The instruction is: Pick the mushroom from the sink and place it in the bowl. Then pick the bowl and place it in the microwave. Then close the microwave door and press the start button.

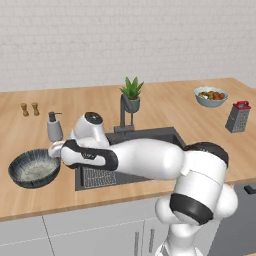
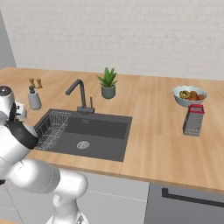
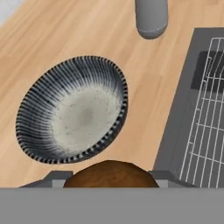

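The gripper [image 3: 111,186] is clenched on the mushroom [image 3: 110,175], held between its fingers above the tabletop [image 3: 65,35]. Just beyond stands the bowl [image 3: 72,109], beside the sink [image 3: 175,131] near the tabletop's front edge.

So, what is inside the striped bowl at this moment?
The bowl holds nothing: its pale speckled inside is bare in the hand view. The mushroom sits between the gripper's fingers, not yet over the bowl.

Potted plant [image 2: 107,84] behind faucet; grater [image 2: 193,120] near food bowl [image 2: 189,95]; soap dispenser [image 1: 54,127], shakers [image 1: 29,109] left.
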Controlling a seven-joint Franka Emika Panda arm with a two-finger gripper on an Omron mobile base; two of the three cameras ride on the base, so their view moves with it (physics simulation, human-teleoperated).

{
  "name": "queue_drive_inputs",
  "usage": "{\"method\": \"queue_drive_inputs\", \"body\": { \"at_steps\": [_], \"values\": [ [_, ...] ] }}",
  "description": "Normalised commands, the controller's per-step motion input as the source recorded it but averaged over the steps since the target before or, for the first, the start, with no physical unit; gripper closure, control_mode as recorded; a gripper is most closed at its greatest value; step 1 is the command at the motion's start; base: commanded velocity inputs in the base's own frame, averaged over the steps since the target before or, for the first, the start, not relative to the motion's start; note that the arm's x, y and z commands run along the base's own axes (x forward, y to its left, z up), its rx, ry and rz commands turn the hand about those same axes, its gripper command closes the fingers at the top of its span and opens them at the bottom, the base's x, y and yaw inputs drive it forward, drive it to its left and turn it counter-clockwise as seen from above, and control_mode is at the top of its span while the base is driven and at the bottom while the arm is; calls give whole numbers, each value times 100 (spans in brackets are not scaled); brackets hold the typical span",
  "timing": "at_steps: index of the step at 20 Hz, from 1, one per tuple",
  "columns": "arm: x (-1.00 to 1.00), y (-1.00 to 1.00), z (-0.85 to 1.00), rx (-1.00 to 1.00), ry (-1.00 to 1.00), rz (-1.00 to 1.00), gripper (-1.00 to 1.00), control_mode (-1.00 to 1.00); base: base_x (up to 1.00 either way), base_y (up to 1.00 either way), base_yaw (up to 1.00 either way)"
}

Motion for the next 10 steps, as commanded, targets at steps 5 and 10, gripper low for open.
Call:
{"method": "queue_drive_inputs", "body": {
  "at_steps": [5, 10],
  "values": [
    [32, 63, 13, -9, 5, 0, 100, -100, 0, 0, 0],
    [12, 49, 5, -7, 4, -4, 100, -100, 0, 0, 0]
  ]
}}
